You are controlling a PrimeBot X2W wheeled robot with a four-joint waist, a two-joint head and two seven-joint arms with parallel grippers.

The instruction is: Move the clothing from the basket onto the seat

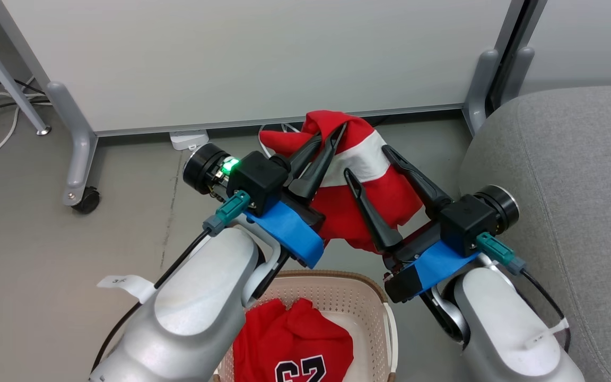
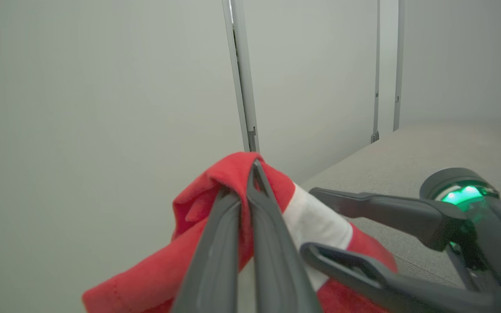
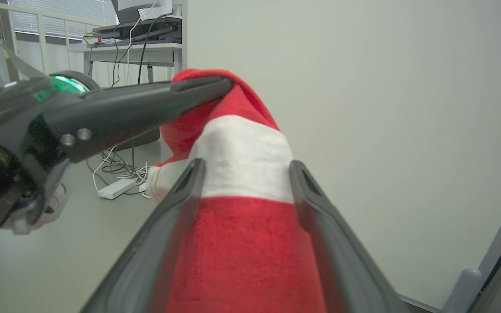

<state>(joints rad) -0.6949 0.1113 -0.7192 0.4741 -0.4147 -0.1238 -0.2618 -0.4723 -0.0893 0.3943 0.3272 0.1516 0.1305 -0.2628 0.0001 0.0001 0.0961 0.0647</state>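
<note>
While pinched in left jaws, crumpled red clothing (image 1: 361, 154), broad white band; right jaws spread.

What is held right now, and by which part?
The left gripper is shut on the red garment, pinching its top fold beside the white stripe. The right gripper is open astride the cloth, gripping nothing.

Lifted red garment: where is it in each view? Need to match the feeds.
Head view: red garment upper centre, above the basket, pinched by the left gripper.
Left wrist view: red garment lower centre, clamped between that gripper's shut fingers.
Right wrist view: red garment centre to bottom, between the fingers of the open right gripper.
Shared landmark: its white stripe.
</note>
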